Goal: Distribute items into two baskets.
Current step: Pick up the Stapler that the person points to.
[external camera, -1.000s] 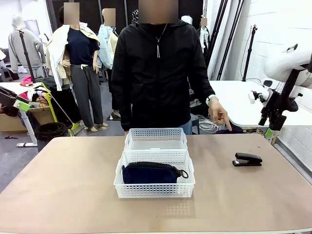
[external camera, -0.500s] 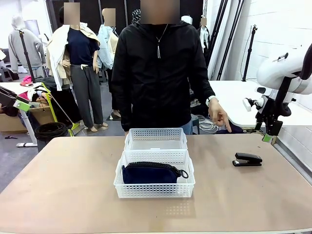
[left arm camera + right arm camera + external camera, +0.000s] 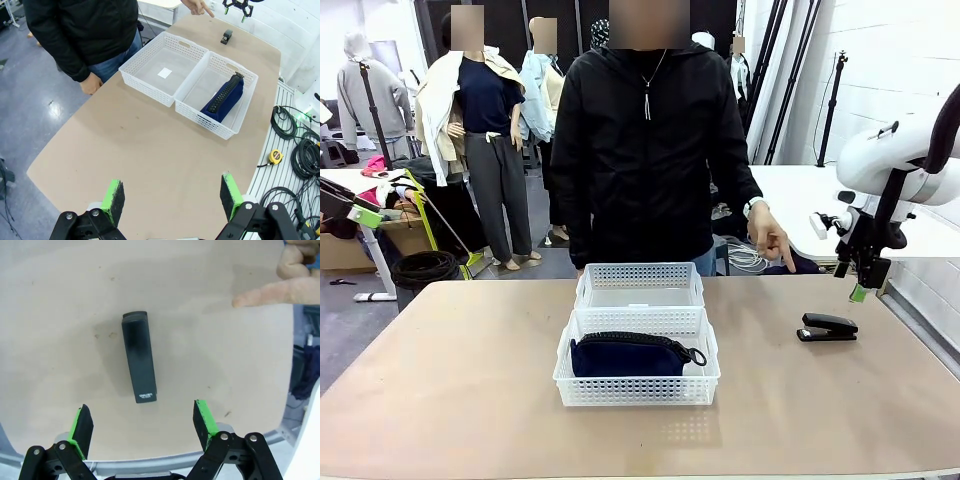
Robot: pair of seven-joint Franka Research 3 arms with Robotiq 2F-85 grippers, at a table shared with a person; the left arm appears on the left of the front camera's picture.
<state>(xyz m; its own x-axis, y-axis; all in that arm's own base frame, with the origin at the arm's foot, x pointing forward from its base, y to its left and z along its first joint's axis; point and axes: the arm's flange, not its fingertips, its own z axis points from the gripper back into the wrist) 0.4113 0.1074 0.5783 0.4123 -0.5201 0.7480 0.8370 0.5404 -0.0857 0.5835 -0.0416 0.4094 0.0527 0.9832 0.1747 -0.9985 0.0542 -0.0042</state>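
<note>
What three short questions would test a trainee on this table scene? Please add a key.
1. True or false: the navy pouch lies in the far basket.
2. Where is the stapler? A: inside a basket. B: on the bare table, on the robot's right side. C: in the person's hand.
3. One word: how do the right arm's jaws stand above the stapler?

Key:
1. False. It lies in the near basket.
2. B.
3. Open.
</note>
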